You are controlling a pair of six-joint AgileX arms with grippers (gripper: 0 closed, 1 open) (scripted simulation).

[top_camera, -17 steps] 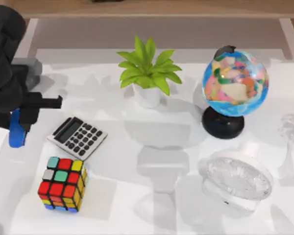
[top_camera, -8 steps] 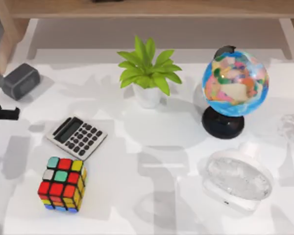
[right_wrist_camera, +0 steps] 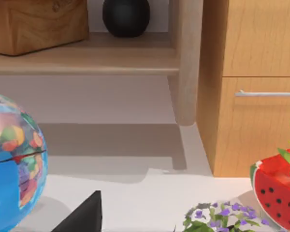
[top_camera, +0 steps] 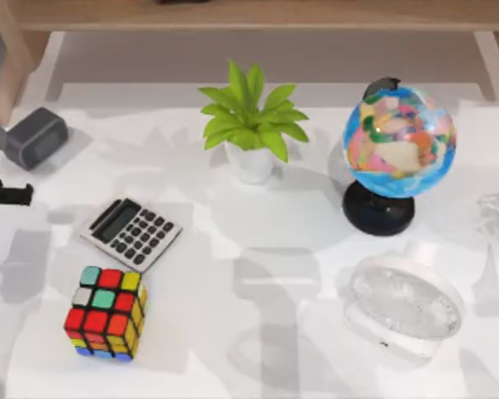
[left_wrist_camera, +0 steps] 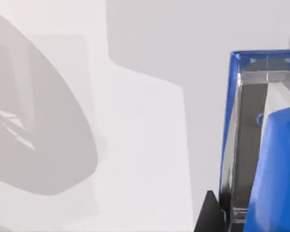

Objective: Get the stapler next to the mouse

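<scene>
While the stapler (left_wrist_camera: 273, 159) rides close against the left wrist camera, the carry looks under way.

Left gripper (top_camera: 2, 195) sits at the table's (top_camera: 258, 241) left edge, apparently clamped on the blue stapler, though its fingers are hidden, so I cannot tell for sure. No mouse is recognisable; a dark gadget (top_camera: 35, 137) lies near the far-left corner, beyond the calculator (top_camera: 130, 233). Whether the right gripper (right_wrist_camera: 82, 215) is wide or narrow I cannot tell.
</scene>
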